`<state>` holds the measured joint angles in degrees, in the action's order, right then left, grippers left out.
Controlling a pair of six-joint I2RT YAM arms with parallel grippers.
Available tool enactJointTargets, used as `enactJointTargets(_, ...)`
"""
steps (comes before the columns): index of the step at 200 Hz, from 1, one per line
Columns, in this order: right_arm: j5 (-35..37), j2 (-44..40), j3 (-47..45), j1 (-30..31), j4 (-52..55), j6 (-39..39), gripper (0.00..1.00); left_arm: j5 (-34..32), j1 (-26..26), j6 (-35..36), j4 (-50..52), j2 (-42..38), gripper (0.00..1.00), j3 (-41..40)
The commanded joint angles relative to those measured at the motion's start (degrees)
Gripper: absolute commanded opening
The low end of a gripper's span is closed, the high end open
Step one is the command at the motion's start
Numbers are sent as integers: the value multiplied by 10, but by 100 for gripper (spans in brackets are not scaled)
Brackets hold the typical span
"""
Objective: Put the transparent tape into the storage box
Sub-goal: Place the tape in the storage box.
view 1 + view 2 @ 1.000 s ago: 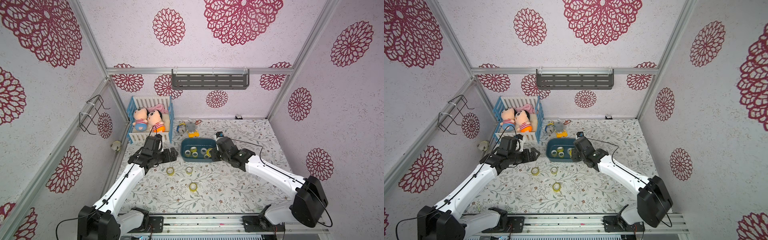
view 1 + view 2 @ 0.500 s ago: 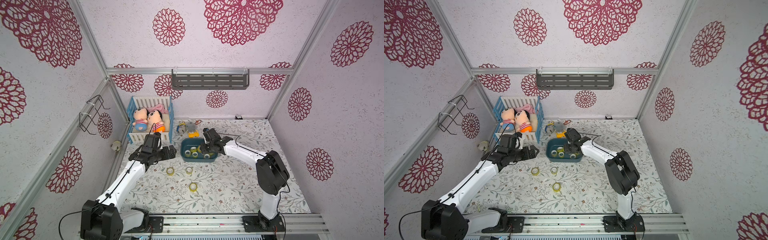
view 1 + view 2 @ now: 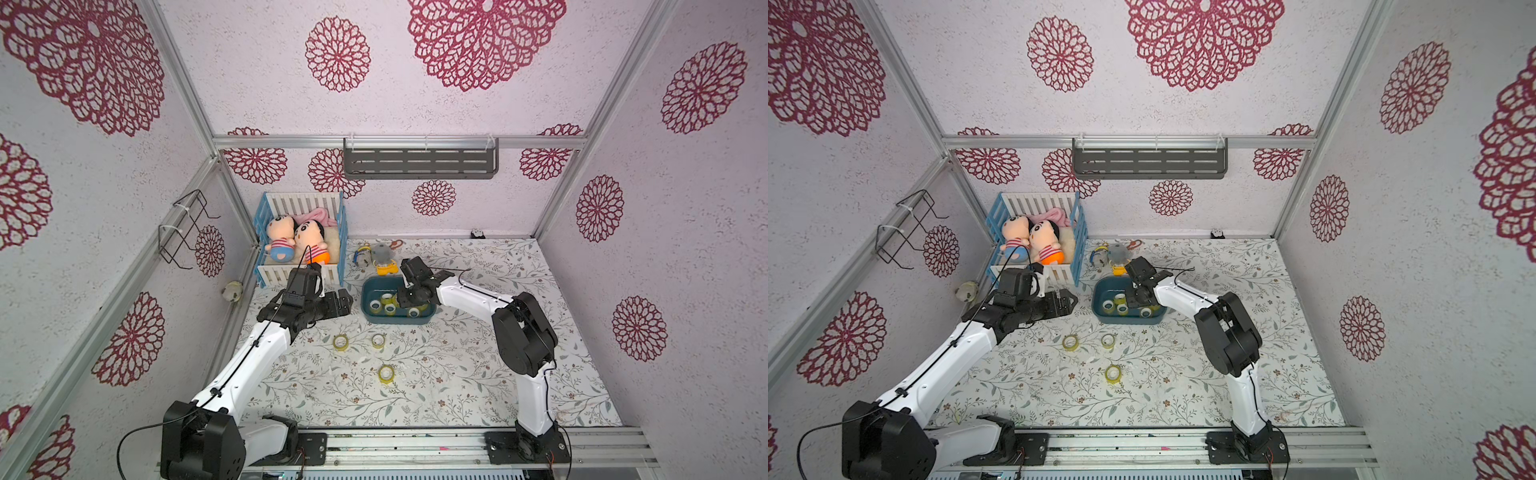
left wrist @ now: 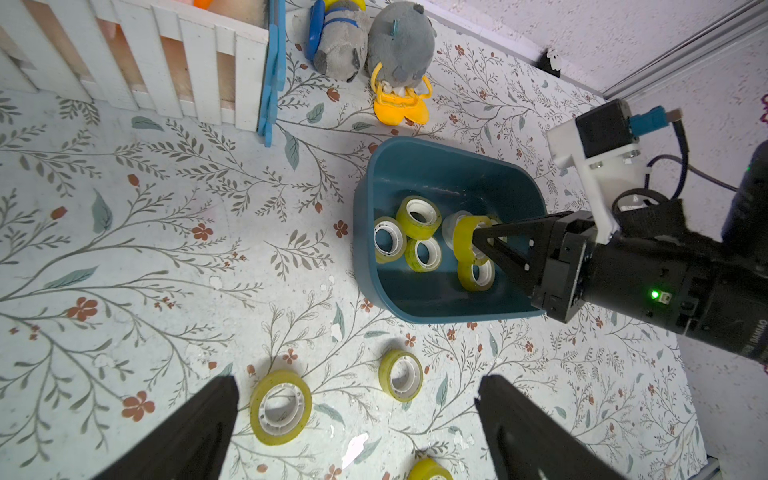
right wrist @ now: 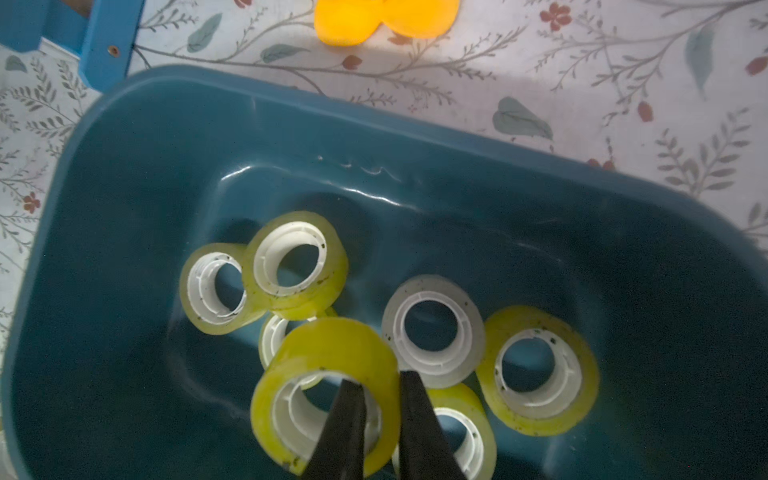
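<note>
The yellowish transparent tape roll with a white plastic core [image 5: 332, 345] hangs over the inside of the shallow dark teal plastic storage box [image 5: 374, 120]. It is pinched by the right gripper [image 5: 376, 376], whose jaws are closed on the ring's wall, one finger through the core and one outside. The roll looks light and rigid with a slick film face, so that wall seems the surest hold; set down on edge, it could roll. Several similar rolls [image 5: 586, 374] lie beneath it, so it would probably land on them tilted. Three loose tape rolls [image 4: 305, 409] lie on the floral table cover [image 3: 457, 374] near the box. The left gripper [image 4: 355, 380] hangs above the table beside the box, jaws spread wide and empty. A grey plush toy with yellow feet [image 4: 399, 41] and a blue-and-white slatted toy crib [image 4: 199, 62] stand beyond, out of the way.
</note>
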<state>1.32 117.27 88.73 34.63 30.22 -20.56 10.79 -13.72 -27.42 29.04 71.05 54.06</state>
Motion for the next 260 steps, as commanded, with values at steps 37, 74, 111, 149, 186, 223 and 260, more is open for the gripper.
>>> enactJointTargets(37, -4, -9, 3, -4, 9, 3, 55, 12, 3, -8, -24, 15, 97, -2)
enactJointTargets(74, 12, -31, 19, -4, 24, 9, 57, 26, 3, -16, -39, 21, 97, -7)
enactJointTargets(111, 5, -94, -5, -4, 3, 11, 57, 23, 3, -1, -25, 21, 97, 3)
enactJointTargets(149, -17, -198, -78, -4, -42, 18, 57, 27, 3, 7, -32, -1, 97, -3)
enactJointTargets(186, -40, -306, -171, -4, -76, 11, 57, 52, 4, -3, -94, -54, 97, -44)
enactJointTargets(223, -65, -418, -297, -4, -129, -28, 58, 73, 4, -6, -130, -85, 97, -70)
enactJointTargets(260, -83, -500, -402, 2, -159, -69, 58, 73, 2, -24, -128, -70, 97, -75)
